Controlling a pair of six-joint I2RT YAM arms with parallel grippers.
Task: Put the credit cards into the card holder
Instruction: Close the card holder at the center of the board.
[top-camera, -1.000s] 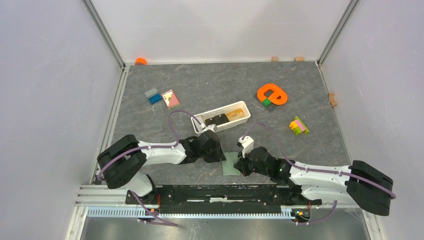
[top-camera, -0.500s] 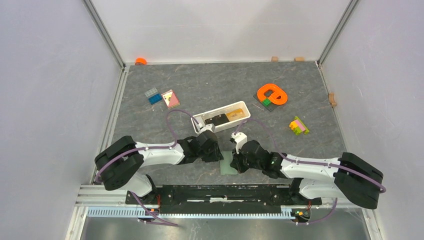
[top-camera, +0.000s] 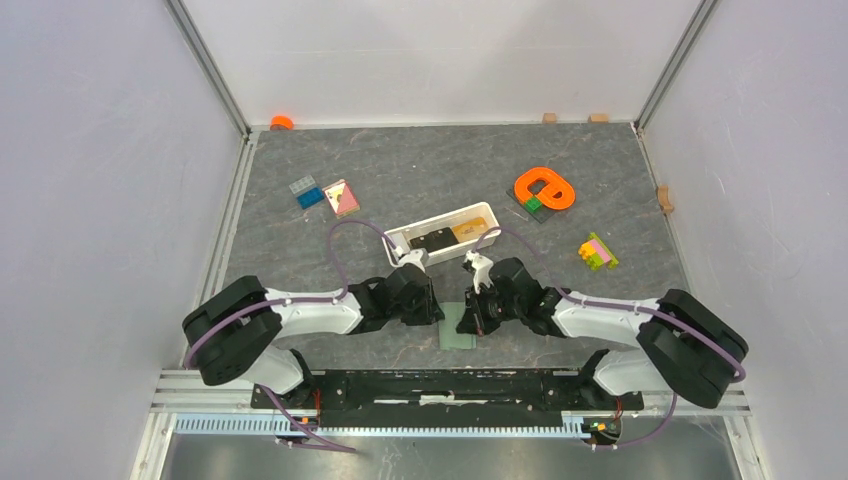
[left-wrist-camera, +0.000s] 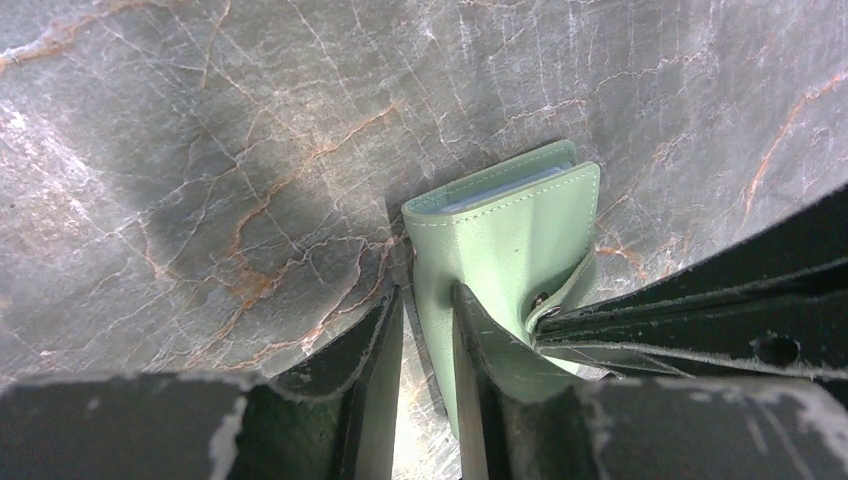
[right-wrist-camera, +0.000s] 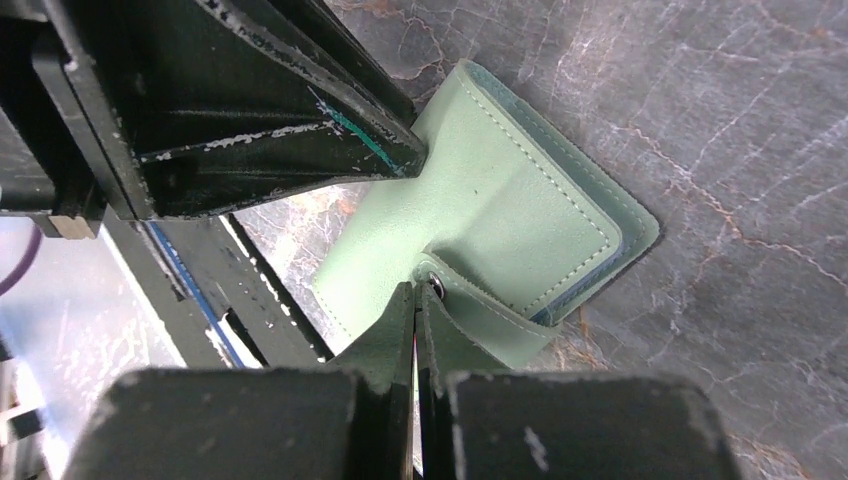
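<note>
The sage-green card holder (top-camera: 456, 335) lies folded on the grey table near the front edge, between my two grippers. In the left wrist view my left gripper (left-wrist-camera: 425, 295) is nearly closed over the card holder's (left-wrist-camera: 510, 230) left edge, with one finger on its cover. In the right wrist view my right gripper (right-wrist-camera: 415, 290) is shut on the snap strap (right-wrist-camera: 490, 320) of the card holder (right-wrist-camera: 520, 200). The credit cards, one black (top-camera: 432, 240) and one tan (top-camera: 468, 231), lie in the white tray (top-camera: 494, 225) just behind. In the top view the left gripper (top-camera: 438, 310) and the right gripper (top-camera: 474, 318) almost touch.
An orange ring toy (top-camera: 545, 188) and a coloured block stack (top-camera: 597, 251) sit at the right. Blue blocks (top-camera: 306, 191) and a pink piece (top-camera: 342, 197) lie at the back left. An orange cap (top-camera: 281, 122) sits in the far left corner.
My right gripper has moved left and away from the front edge, closer to the left gripper. The card holder has shifted slightly left with it. The left arm has barely moved.
</note>
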